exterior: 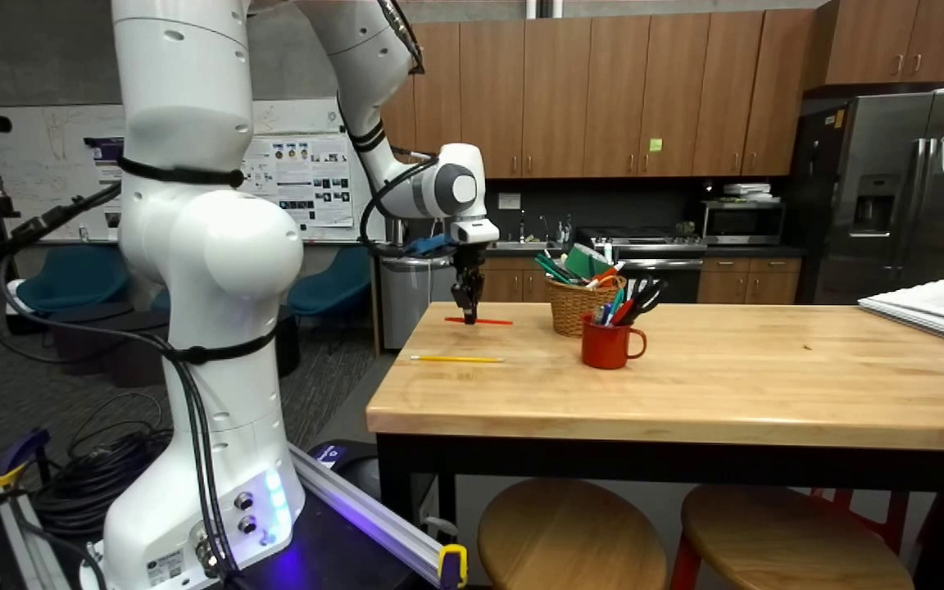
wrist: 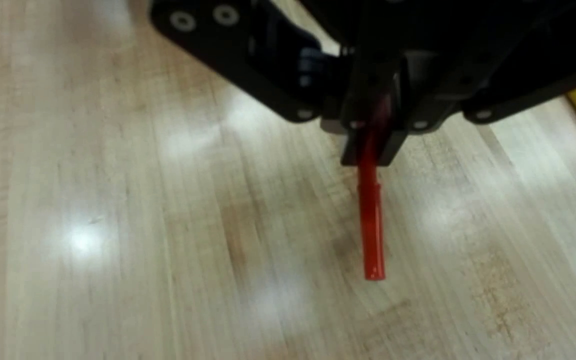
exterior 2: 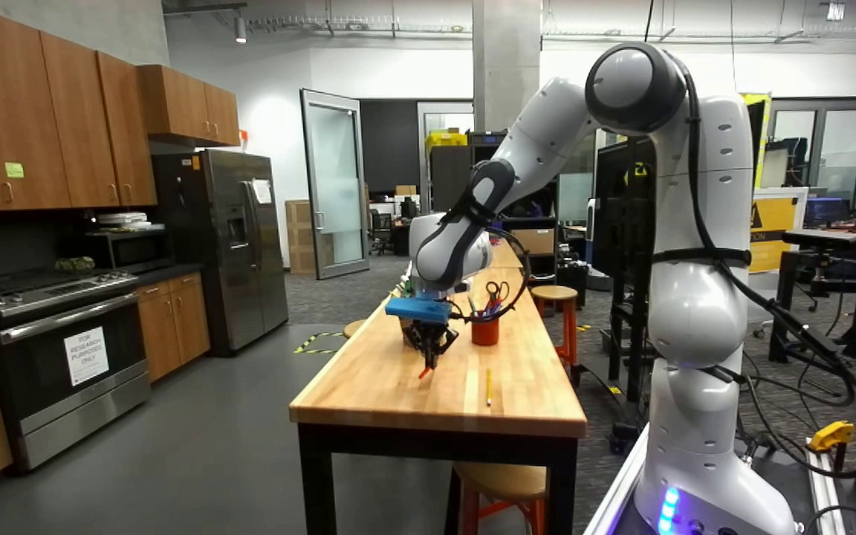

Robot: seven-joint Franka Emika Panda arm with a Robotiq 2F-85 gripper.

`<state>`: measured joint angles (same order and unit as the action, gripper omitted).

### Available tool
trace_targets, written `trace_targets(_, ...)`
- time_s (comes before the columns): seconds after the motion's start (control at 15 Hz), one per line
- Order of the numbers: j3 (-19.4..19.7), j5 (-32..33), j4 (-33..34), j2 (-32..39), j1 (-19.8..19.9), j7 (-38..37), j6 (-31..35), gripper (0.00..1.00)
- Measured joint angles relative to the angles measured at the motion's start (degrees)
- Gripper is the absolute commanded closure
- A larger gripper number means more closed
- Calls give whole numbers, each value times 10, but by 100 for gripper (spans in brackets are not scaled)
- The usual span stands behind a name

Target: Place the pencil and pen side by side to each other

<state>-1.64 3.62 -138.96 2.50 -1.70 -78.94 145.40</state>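
1. I count one red pen (wrist: 372,230) and one yellow pencil (exterior: 456,359).
2. I have one arm (exterior: 214,238) with one gripper (exterior: 469,315).
3. I see one worktop (exterior: 726,385), one red mug (exterior: 603,351) and one wicker basket (exterior: 568,309).
4. In an exterior view I make out two round wooden stool seats (exterior: 572,533).
5. There I also count at least two blue chairs (exterior: 333,284).
6. In both exterior views I tally one refrigerator (exterior: 878,180), one microwave (exterior: 742,223) and one stove (exterior 2: 36,375).
7. I spot one green sticky note (exterior: 655,145).

White arm (exterior 2: 692,316) — black cables (exterior 2: 694,152)
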Motion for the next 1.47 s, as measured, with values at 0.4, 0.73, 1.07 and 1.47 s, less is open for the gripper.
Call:
trace_targets(0.4,-1,4,1,-21,-1,189,10,98)
trace_targets(0.73,-1,-31,5,-22,-1,383,10,98)
trace_targets(1.07,-1,-62,12,-22,-1,576,3,98)
trace_targets(1.47,0,-66,34,-20,1,778,-63,98)
